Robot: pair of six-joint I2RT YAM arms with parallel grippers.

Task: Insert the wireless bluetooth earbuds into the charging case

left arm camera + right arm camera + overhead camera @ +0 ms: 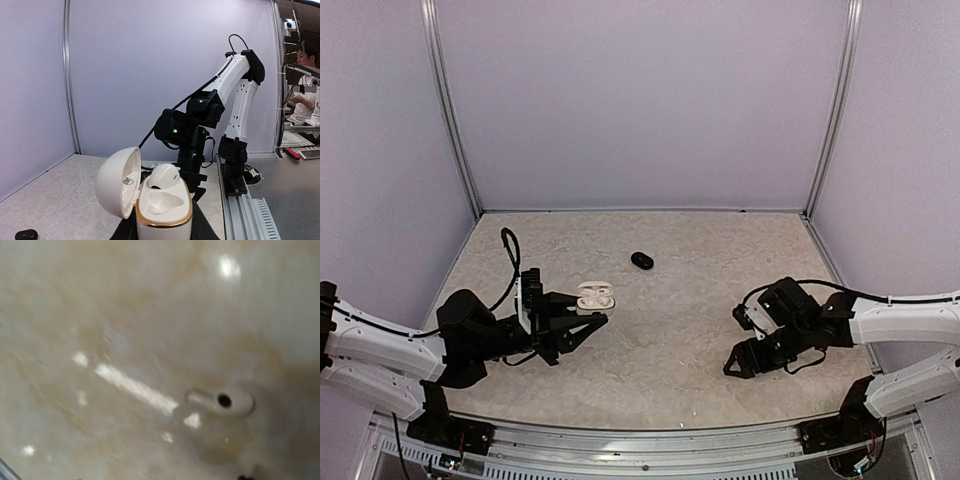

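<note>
My left gripper (592, 308) is shut on the white charging case (163, 220), holding it upright well above the table. The case's lid (118, 182) hangs open at the back. One white earbud (164, 176) sits in the far socket; the near socket (167, 202) is bare. A second white earbud (227, 401) lies on the tabletop in the blurred right wrist view, right of centre. My right gripper (736, 362) is low over the table at the right. Its fingers do not show in its own view, but the top view shows them part open.
A closed black oval case (641, 260) lies on the marbled table (670, 330) behind the white case, also at the left wrist view's bottom left corner (26, 234). Pale walls close the back and sides. A metal rail (250, 215) runs along the near edge.
</note>
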